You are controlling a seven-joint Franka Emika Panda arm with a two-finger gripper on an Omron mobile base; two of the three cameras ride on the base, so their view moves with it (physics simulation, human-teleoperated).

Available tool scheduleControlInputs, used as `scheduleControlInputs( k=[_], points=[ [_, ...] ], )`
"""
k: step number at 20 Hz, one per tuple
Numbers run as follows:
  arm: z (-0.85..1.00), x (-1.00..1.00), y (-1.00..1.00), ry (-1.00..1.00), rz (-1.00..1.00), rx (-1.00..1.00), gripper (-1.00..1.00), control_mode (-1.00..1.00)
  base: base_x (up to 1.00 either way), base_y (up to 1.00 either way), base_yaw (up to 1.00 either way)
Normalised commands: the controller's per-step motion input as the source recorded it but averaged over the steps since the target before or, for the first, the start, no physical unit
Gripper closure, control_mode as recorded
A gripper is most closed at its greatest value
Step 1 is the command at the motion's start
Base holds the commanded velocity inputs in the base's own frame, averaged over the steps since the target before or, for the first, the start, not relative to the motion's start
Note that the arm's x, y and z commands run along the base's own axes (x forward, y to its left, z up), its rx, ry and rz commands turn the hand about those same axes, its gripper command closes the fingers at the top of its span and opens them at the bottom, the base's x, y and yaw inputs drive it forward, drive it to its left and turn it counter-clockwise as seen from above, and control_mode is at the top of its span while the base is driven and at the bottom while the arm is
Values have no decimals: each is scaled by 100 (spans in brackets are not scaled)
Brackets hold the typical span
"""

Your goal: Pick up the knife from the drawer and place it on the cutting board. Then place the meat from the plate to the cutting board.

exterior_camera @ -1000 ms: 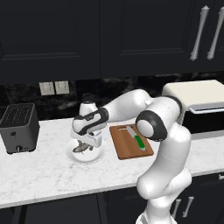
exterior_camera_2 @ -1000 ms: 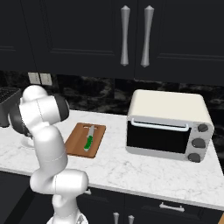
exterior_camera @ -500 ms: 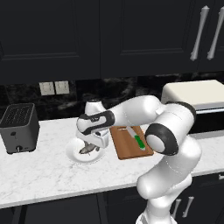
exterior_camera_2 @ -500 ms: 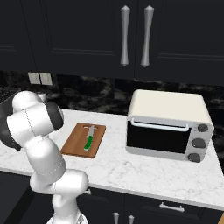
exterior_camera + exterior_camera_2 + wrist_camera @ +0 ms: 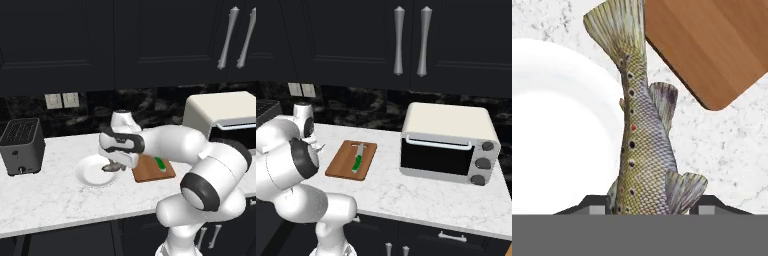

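The white marble-patterned tabletop (image 5: 55, 200) runs below black upper cabinets with long silver handles (image 5: 411, 42). At its right end stands a cream and black toaster oven (image 5: 448, 142) with three round knobs. At the left end, seen from the left base view, sits a dark grey slotted toaster (image 5: 21, 145).

The flat rectangular reddish-brown wooden cutting board (image 5: 352, 160) lies on the tabletop between the plate and the toaster oven, well apart from the oven. In the hand view one rounded corner of the board (image 5: 712, 47) shows against the marble.

The round plain white shallow plate (image 5: 92, 173) rests on the tabletop just left of the board, close to it but not touching.

The slim knife with a bright green handle and a pale silvery blade (image 5: 358, 159) lies flat on the board, running along its length.

The end effector (image 5: 116, 165) hangs over the right edge of the plate, beside the board's left end. In the hand view the small grey-brown speckled fish-shaped meat (image 5: 639, 145) sits between the two dark finger tips, its tail pointing away toward the board's corner, its body over the plate's rim and the marble beside it. The end effector appears to be gripping the meat, which in the left base view (image 5: 111, 167) looks lifted slightly above the plate.
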Motion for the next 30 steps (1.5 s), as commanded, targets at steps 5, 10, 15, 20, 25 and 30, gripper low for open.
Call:
scheduleControlInputs(
  k=[5,10,15,20,25,30],
  points=[
    [8,-1,-51,-1,4,0,100,-100,0,0,0],
    [11,0,-40,0,3,0,100,-100,0,0,0],
    [0,1,-36,0,4,-1,100,-100,0,0,0],
    [0,18,-21,0,6,-4,100,-100,0,0,0],
    [0,29,-9,0,10,-5,100,-100,0,0,0],
    [0,25,-16,0,18,-4,100,-100,0,0,0]
  ],
)
